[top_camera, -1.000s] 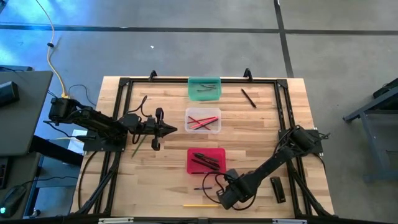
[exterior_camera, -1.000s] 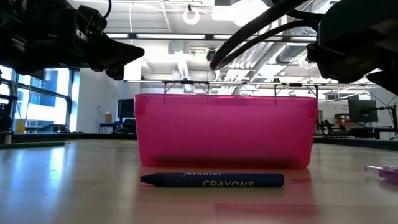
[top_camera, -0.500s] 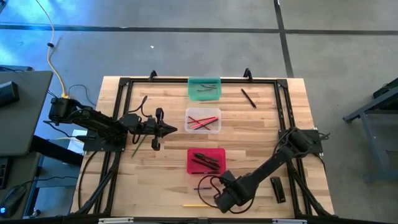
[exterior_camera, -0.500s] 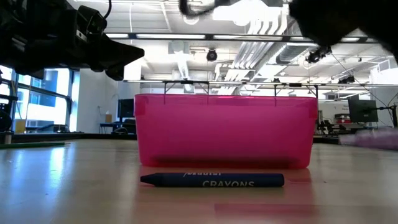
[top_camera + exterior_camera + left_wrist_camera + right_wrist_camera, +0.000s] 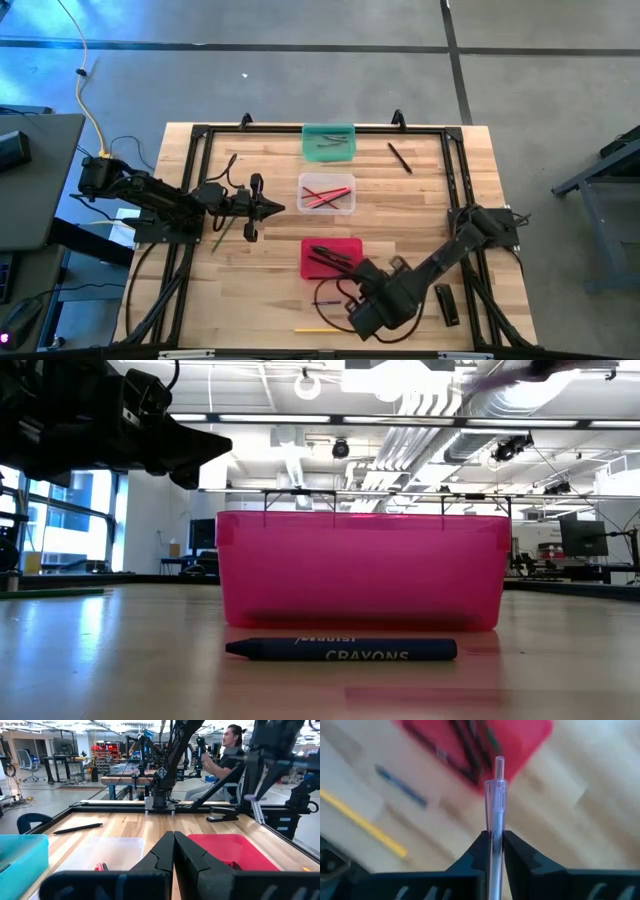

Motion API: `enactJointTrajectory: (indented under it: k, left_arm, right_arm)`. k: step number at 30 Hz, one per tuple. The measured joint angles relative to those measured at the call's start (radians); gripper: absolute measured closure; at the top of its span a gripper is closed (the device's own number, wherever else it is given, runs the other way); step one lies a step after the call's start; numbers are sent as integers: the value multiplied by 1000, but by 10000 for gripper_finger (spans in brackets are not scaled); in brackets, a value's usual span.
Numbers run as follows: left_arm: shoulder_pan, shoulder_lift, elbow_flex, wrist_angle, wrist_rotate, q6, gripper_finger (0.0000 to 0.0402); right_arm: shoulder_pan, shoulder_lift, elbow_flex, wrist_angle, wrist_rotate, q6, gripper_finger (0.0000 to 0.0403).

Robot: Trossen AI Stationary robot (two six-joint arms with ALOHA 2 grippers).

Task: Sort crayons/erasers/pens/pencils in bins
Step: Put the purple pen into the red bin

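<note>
a wooden table (image 5: 420, 215) with a black frame carries three bins in a line down its middle: a teal bin (image 5: 328, 142) at the far edge holding dark sticks, a clear bin (image 5: 326, 193) with red and pink pencils (image 5: 322, 194), and a red bin (image 5: 331, 257) with dark pens (image 5: 330, 259). a loose black pen (image 5: 400, 158) lies right of the teal bin. the left gripper (image 5: 270, 208) hangs left of the clear bin. the right gripper (image 5: 362, 315) sits near the table's front edge, just beside the red bin; it holds a clear pen. a yellow pencil (image 5: 318, 329) lies at the front edge.
</note>
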Motion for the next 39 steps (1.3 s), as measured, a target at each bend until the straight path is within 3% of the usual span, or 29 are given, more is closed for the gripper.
enactJointTrajectory:
  k: [3, 11, 15, 21, 26, 33, 39]
  left_arm:
    - [0, 0, 0, 0, 0, 0, 401]
    - [0, 0, 0, 0, 0, 2, 401]
    - [0, 0, 0, 0, -5, 2, 401]
    - [0, 0, 0, -5, -23, 0, 401]
    - [0, 0, 0, -5, -23, 0, 401]
    - [0, 0, 0, -5, -23, -1, 401]
    - [0, 0, 0, -5, -23, -1, 401]
  right_arm:
    - [-36, 0, 35, 14, 66, -138, 381]
    - [-198, 0, 39, 187, 71, -614, 381]
    - [-258, -1, 19, 312, 48, -840, 381]
    - [-319, -2, -105, 498, -71, -1030, 381]
    - [-368, -1, -234, 665, -195, -1137, 381]
    - [-409, -1, -375, 869, -370, -1104, 381]
    - [-410, -1, -462, 914, -396, -1004, 381]
